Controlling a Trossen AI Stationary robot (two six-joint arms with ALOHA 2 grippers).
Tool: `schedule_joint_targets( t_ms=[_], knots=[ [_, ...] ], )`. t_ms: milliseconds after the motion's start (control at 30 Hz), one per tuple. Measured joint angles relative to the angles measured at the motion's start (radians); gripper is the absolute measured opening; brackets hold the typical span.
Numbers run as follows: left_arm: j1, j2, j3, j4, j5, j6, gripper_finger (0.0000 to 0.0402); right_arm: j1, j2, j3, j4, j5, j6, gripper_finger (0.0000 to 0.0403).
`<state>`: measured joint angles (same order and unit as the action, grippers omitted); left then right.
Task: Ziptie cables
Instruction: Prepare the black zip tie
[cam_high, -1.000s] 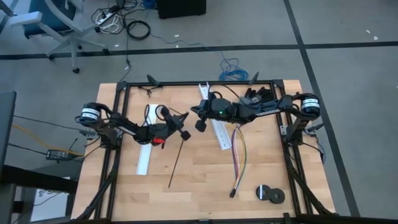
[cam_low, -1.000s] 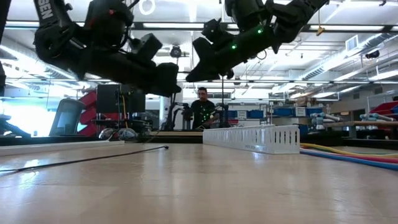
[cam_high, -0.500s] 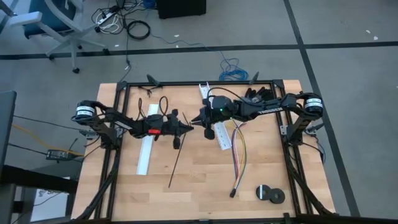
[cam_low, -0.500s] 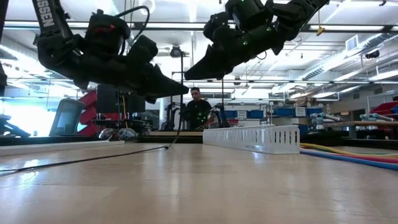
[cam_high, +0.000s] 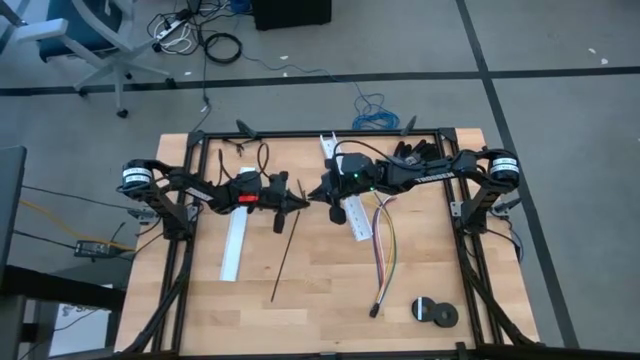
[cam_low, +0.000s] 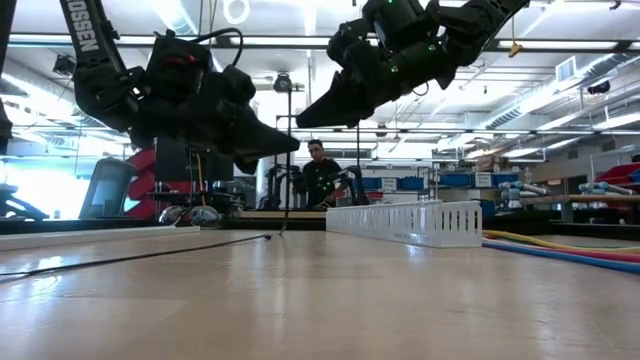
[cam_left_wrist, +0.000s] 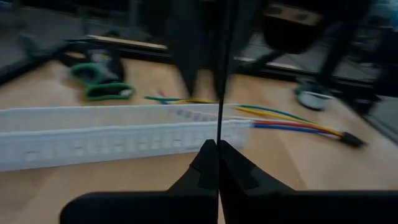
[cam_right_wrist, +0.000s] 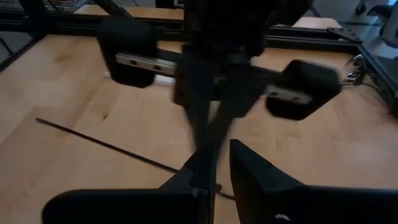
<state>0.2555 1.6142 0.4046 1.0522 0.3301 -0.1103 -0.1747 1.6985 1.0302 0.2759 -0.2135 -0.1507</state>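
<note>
the job looked barely begun. the cables (cam_high: 383, 247) lay loose and unbound on the table (cam_high: 320, 300), fanned out on the right half just beside the white slotted channel (cam_high: 350, 205), their dark end pointing toward the near edge. nothing was wrapped around them. one spare ziptie (cam_high: 284, 262) lay flat on the bare wood near the middle, well apart from the cables. what remained, by my reading, was nearly everything: bringing a tie to the bundle, looping it round, threading the tail and pulling it tight.

both arms met above the middle of the table, clear of the wood in the low view. the left claw (cam_high: 297, 203) was clamped fully shut on a thin black ziptie (cam_left_wrist: 219, 68), which ran straight out from between its closed tips in the left wrist view and hung down as a fine line in the low view (cam_low: 288, 190). the right claw (cam_high: 316, 192) sat tip to tip with it, just beside, its fingers (cam_right_wrist: 249, 167) standing a narrow gap apart. whether those fingers were touching or pinching the same tie i could not tell. it seemed a handover or a threading step between the two claws.
</note>
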Motion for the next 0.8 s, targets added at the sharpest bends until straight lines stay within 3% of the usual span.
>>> schedule_joint_targets(
  t_ms=[100, 233, 367, 633, 800],
  knots=[
    [0.005, 0.0, 0.0, 0.0, 0.02, -0.004, 0.0, 0.0, 0.0, 0.0, 0.046, 0.0, -0.004, 0.0034],
    [0.004, 0.0, 0.0, 0.01, -0.108, -0.026, 0.0, 0.004, 0.001, 0.0, 0.055, 0.046, 0.034, 0.0034],
    [-0.017, 0.0, 0.001, 0.016, -0.388, -0.029, 0.0001, 0.005, 0.001, 0.0, 0.056, 0.17, 0.126, 0.0034],
    [-0.152, 0.001, 0.029, 0.021, -1.002, 0.06, 0.0, 0.043, 0.003, 0.0, 0.115, 0.435, 0.133, 0.0032],
    [-0.234, 0.003, 0.07, 0.022, -1.309, 0.154, 0.0, 0.049, 0.088, 0.0, 0.262, 0.475, 0.168, 0.0032]
  ],
)
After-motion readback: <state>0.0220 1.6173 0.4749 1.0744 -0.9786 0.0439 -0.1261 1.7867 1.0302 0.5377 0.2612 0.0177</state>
